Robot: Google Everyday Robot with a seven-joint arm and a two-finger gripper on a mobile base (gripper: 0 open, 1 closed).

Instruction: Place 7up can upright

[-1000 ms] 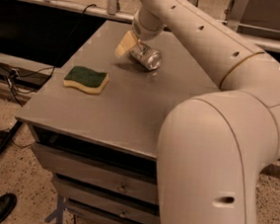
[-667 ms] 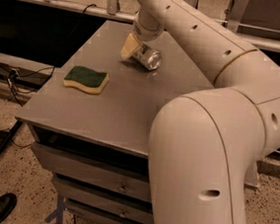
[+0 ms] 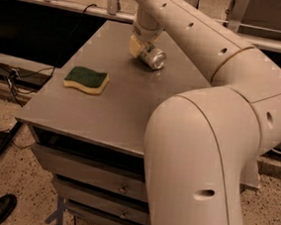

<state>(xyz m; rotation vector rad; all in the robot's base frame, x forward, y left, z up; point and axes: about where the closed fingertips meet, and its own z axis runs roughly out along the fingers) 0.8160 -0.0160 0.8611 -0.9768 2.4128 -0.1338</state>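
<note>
one can (image 3: 153,58) on the far side of the tabletop (image 3: 126,108), down on its side, shiny end facing the camera and to the right. tool (image 3: 140,46) sits right at its other end, up and left. whether it has a grip, i can't tell. long axis runs out from the tool, so standing it up looks like a swing about that end. sponge (image 3: 86,79) well apart.

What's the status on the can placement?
Gripper at far side of table, closing on 7up can. Can tilted, not upright yet. Sponge well apart, nothing blocking.
</note>
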